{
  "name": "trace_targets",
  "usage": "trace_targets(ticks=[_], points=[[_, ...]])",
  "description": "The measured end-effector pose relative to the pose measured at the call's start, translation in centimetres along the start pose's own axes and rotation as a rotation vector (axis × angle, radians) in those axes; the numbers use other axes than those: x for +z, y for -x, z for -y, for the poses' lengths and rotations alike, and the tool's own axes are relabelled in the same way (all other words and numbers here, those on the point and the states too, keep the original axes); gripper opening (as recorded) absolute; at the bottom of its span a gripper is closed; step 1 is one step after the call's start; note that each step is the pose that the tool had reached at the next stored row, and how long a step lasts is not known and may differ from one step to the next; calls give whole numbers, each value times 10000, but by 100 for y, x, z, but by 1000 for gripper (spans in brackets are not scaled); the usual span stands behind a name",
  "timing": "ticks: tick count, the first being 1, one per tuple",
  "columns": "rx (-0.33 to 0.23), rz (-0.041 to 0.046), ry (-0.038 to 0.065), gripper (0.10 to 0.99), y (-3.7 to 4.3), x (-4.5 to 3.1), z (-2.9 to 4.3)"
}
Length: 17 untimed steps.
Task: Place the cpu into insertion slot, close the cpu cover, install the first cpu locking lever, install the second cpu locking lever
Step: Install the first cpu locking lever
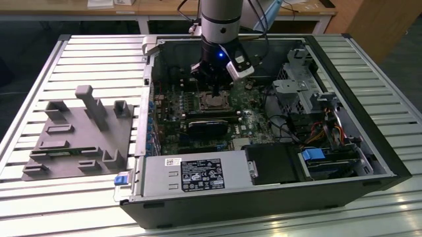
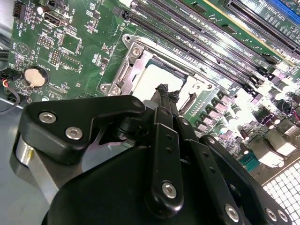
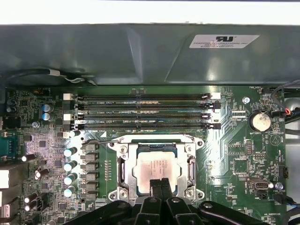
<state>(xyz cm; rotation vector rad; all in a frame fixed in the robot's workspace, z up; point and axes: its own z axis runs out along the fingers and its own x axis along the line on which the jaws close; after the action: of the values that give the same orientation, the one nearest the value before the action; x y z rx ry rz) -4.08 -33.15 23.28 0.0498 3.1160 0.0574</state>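
Your cpu (image 3: pixel 152 165) sits in the slot (image 3: pixel 122 150) with the cover (image 3: pixel 183 174) apparently down, your fingers (image 3: pixel 155 187) pinched together empty just over it, and the 2 levers seemingly not yet latched.

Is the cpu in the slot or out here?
In. In the first wrist view the cpu lies flat inside the slot, its silver top facing up; the shut tool is at its edge.
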Motion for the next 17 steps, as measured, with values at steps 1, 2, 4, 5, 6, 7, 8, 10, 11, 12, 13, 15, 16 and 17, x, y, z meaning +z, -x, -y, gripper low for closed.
trace_targets(ticks=[1, 2, 4, 5, 6, 7, 8, 10, 11, 12, 13, 15, 16, 17], points=[[0, 0, 0, 102, 0, 0, 0], [0, 0, 0, 102, 0, -1, 0], [0, 0, 0, 102, 0, -1, 0], [0, -1, 0, 102, 0, -2, 0], [0, 0, 0, 102, 0, -2, 0], [0, -1, -3, 102, 0, -3, 0], [0, -2, -6, 102, 0, -6, 0], [0, -1, -5, 102, 0, -22, -1], [0, -1, -5, 102, 1, -35, -1], [0, 0, -4, 102, 1, -49, -2], [0, 0, -4, 102, 1, -65, -2], [0, 0, -3, 102, 2, -89, -3], [0, 0, -2, 102, 2, -93, -4], [0, 1, -1, 102, 2, -93, -4]])
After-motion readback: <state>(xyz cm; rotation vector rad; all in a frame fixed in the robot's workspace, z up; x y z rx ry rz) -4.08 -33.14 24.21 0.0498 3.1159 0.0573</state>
